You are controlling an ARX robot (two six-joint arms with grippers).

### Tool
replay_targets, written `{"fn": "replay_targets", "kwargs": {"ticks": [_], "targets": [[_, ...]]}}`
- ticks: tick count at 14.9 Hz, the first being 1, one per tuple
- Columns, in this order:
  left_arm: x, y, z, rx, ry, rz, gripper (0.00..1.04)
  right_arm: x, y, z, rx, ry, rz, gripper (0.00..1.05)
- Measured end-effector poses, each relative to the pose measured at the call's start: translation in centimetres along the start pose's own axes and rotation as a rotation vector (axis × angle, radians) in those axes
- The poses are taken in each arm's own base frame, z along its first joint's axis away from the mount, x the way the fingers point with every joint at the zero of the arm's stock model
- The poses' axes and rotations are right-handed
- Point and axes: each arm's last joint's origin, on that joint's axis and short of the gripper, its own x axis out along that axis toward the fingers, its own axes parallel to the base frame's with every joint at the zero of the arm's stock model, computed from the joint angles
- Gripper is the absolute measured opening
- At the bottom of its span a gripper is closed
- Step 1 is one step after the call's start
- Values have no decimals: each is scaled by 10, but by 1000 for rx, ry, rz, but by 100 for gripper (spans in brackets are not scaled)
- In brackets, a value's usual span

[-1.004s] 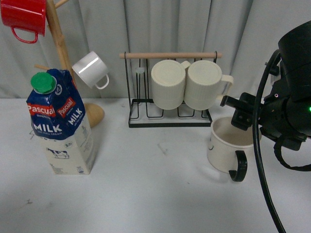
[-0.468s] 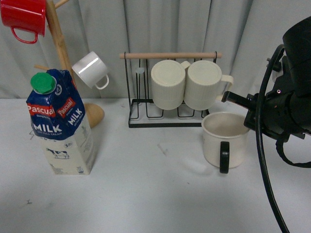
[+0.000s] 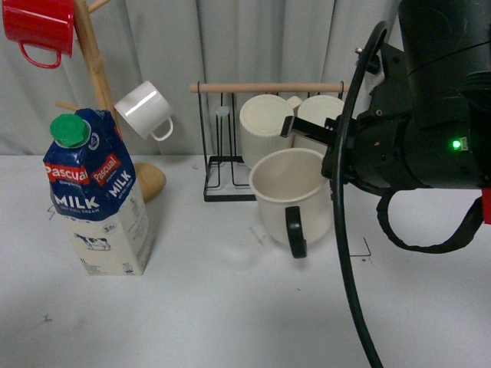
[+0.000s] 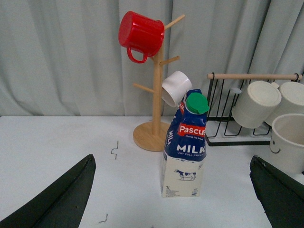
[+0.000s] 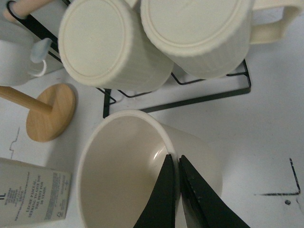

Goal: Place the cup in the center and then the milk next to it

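The cup (image 3: pixel 282 195), a wide cream-white mug with a black handle turned toward the front, hangs slightly above the table near the middle, in front of the wire rack. My right gripper (image 3: pixel 328 153) is shut on its rim. In the right wrist view the black fingers (image 5: pixel 174 160) pinch the wall of the cup (image 5: pixel 118 171), one inside and one outside. The milk (image 3: pixel 96 199), a blue and cream carton with a green cap, stands upright at the left. In the left wrist view my left gripper (image 4: pixel 172 161) is open and wide, with the milk (image 4: pixel 184 142) standing beyond it, untouched.
A black wire rack (image 3: pixel 219 165) with two ribbed cream mugs (image 3: pixel 265 123) stands behind the cup. At the back left, a wooden mug tree (image 3: pixel 96 84) carries a red mug (image 3: pixel 37 27) and a small white mug (image 3: pixel 143 110). A curtain closes off the back.
My right gripper has carried the cup leftward from the table's right side to in front of the rack and raised it a little. The milk has not moved.
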Motion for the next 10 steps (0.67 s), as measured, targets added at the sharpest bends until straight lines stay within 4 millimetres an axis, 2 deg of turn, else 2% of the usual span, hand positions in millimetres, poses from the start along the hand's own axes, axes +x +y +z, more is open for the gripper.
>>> {"fn": "replay_targets", "kwargs": {"ticks": [3, 7, 10], "targets": [[0, 0, 0, 0, 0, 0, 98, 8, 2, -6, -9, -12, 42, 3], [0, 0, 0, 0, 0, 0, 98, 22, -2, -28, -23, 67, 77, 3], [0, 0, 0, 0, 0, 0, 98, 24, -2, -31, -45, 87, 104, 3]]}}
